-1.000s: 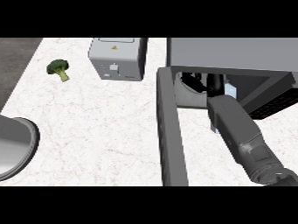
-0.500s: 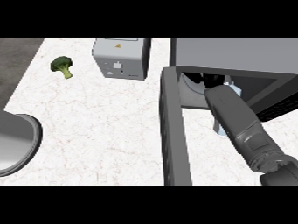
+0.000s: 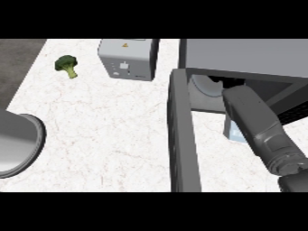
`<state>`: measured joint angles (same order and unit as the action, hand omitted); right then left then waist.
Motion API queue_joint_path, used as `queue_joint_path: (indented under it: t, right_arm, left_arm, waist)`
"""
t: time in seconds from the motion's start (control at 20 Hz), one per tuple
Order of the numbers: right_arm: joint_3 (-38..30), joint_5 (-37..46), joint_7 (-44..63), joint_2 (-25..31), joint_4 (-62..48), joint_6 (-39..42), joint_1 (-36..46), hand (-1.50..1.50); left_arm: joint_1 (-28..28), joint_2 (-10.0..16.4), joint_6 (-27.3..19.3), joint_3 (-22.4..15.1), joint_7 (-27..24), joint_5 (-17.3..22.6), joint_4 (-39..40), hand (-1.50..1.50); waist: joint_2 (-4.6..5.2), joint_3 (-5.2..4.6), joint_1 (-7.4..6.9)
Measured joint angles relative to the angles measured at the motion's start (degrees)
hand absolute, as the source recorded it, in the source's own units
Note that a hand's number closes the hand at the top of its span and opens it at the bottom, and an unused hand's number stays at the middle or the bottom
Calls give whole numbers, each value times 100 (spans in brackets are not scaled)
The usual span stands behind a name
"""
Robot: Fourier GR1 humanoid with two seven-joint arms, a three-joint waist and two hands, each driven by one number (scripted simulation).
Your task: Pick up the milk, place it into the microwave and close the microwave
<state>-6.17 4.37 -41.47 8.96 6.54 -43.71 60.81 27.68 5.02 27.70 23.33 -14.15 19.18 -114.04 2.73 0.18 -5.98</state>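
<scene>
A white marbled counter [image 3: 103,131] is seen from steeply above. At the upper right stands a grey microwave [image 3: 249,54] with its dark door [image 3: 183,135] swung wide open, running down the view as a long bar. Inside the opening, a pale round turntable plate [image 3: 205,85] shows at the left.

The right forearm [image 3: 256,122] comes in from the lower right corner and slants up into the microwave's mouth. The right hand [image 3: 231,83] is only a dark shape in the shadowed opening; whether it is open or closed cannot be told.

The milk [image 3: 234,131] shows as a small pale blue and white sliver just left of the forearm. It lies between the forearm and the open door, in front of the microwave's opening rather than inside it. The arm hides most of it.

A grey box-shaped appliance [image 3: 128,58] stands just left of the microwave. A green broccoli floret [image 3: 66,66] lies near it, further left. A broad grey cylinder [image 3: 6,144] fills the lower left edge; the left hand is out of view.
</scene>
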Motion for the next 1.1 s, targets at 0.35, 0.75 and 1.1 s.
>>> queue_joint_path:
  t: [0.35,0.75,1.1]
  right_arm:
    - [-54,12,4,310,-165,72,-106,150]
    - [71,188,176,478,-364,-44,-121,-150]
    - [235,373,281,363,-411,-197,-76,-150]
  left_arm:
    - [-201,-17,-66,-63,29,-110,148,-150]
    - [-346,-44,-106,-160,84,-188,198,-150]
    - [-496,31,-101,-146,102,-232,377,-150]
  waist:
    - [50,8,-55]
    - [97,13,-178]
    - [105,13,-235]
